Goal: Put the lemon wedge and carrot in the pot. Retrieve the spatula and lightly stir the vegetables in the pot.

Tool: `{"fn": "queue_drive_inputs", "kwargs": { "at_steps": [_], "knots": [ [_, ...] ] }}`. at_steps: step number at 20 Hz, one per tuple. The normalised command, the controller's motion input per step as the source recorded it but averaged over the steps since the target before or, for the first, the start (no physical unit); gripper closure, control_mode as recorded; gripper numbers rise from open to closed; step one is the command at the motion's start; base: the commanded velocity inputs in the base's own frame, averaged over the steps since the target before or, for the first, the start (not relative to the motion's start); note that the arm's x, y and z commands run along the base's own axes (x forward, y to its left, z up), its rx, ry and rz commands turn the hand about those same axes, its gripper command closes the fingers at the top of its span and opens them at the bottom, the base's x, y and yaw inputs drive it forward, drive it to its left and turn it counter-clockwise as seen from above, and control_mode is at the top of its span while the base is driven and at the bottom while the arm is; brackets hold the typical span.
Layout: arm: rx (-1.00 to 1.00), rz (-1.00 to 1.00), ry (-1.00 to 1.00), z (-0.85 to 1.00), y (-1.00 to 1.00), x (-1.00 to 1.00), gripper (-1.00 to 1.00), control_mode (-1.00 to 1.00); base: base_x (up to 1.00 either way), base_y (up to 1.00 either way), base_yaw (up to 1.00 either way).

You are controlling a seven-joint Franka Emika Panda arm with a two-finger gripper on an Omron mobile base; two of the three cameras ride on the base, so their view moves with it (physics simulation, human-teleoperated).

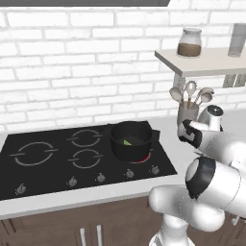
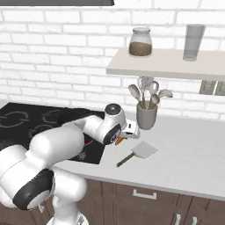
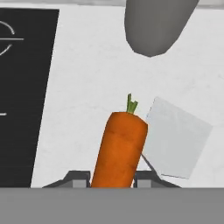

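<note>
Pincer: the gripper [image 3: 112, 183] pinched the carrot [image 3: 119, 148] between both fingertips [image 3: 78, 180].
Carrot: stood up from the jaws, green stub farthest from them.
Spatula: its blade [image 3: 177, 138] lay just beyond the carrot, on the counter [image 3: 87, 87].
Pot: the pot [image 1: 130, 140] sat well apart on the hob, lemon wedge [image 1: 127, 142] inside.

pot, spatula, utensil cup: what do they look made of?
Pot: matte black, probably coated metal or cast iron.
Spatula: pale grey flat blade with a faint sheen, dark slim handle; likely metal.
Utensil cup: plain grey, matte; ceramic or metal, can't tell.
</note>
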Motion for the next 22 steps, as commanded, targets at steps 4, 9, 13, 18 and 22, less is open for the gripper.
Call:
{"fn": "queue_drive_inputs", "kwargs": {
  "at_steps": [4, 9, 13, 18, 22],
  "knots": [
    [-0.02, 0.0, -0.06, 1.0, 0.65, -0.53, 1.0, -1.0, 0.0, 0.0, 0.0],
    [-0.03, 0.01, -0.11, 1.0, 0.51, -0.47, 1.0, -1.0, 0.0, 0.0, 0.0],
    [-0.01, 0.04, -0.08, 1.0, 0.39, -0.33, 1.0, -1.0, 0.0, 0.0, 0.0],
    [-0.03, 0.13, -0.04, 1.0, 0.39, -0.04, 1.0, -1.0, 0.0, 0.0, 0.0],
    [-0.03, 0.28, 0.01, 0.76, 0.82, 0.23, 1.0, -1.0, 0.0, 0.0, 0.0]
  ]
}}
